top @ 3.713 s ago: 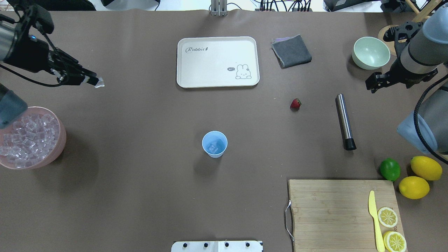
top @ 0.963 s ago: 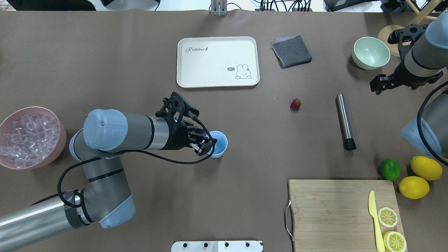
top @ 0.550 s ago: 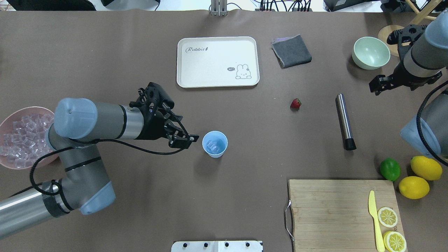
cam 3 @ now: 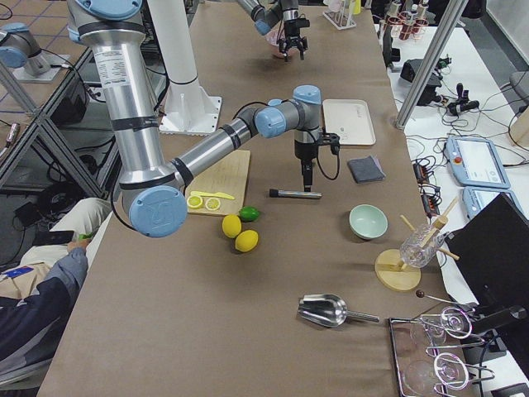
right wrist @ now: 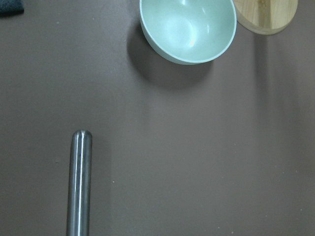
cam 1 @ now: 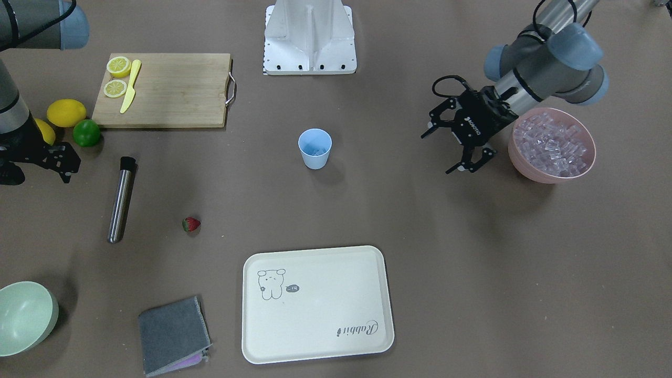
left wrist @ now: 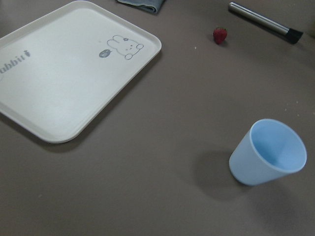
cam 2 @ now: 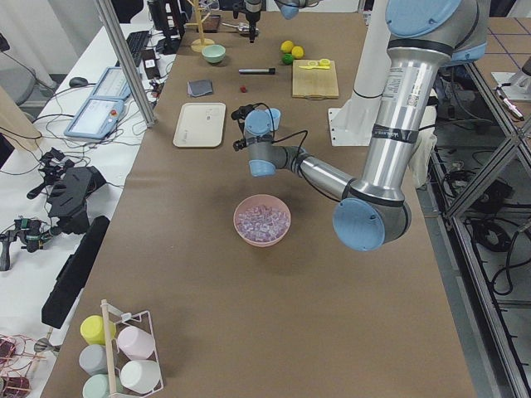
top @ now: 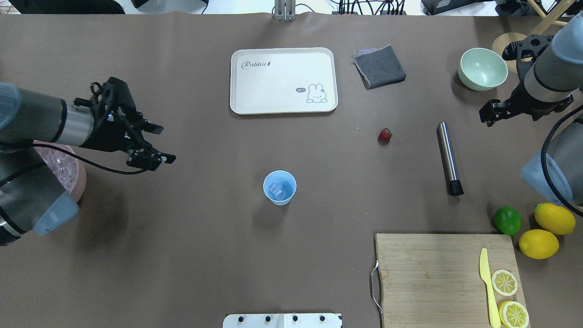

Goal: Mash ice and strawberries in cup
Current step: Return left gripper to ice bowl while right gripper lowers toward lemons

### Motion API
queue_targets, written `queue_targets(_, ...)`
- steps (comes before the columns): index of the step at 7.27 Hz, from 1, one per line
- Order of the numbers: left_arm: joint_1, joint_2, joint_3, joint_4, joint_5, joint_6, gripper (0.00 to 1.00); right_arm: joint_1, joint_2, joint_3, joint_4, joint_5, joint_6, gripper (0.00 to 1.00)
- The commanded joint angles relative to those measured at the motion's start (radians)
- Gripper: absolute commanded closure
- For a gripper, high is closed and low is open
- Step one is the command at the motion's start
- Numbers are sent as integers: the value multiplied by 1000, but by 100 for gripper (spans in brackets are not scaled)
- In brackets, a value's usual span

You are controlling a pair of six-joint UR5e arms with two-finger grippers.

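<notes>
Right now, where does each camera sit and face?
Exterior front-facing: across the table, facing the robot, looking down; base at top, left gripper on the view's right.
Overhead exterior: behind the robot, looking forward and down; an arm enters each side.
Exterior left: table's end, looking along it; left arm near.
Exterior right: opposite end; right arm near.
Left wrist: down at the cup and tray; no fingers show.
Right wrist: down at the pale green bowl and metal rod; no fingers show.
Shared: front-facing and overhead both show the cup.
</notes>
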Motion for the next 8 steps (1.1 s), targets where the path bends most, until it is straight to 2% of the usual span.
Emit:
queue_targets(1, -134, 67, 46, -6, -166, 174, 4, -6, 0, -3, 0, 2, 0, 0)
queue_targets(4, -277, 121, 152, -6, -300, 457, 4, -8, -2, -3, -5, 0, 2, 0)
queue_targets(8, -301, 149, 192, -8, -325, 633, 4, -6, -52, -7, -11, 9, 23, 0)
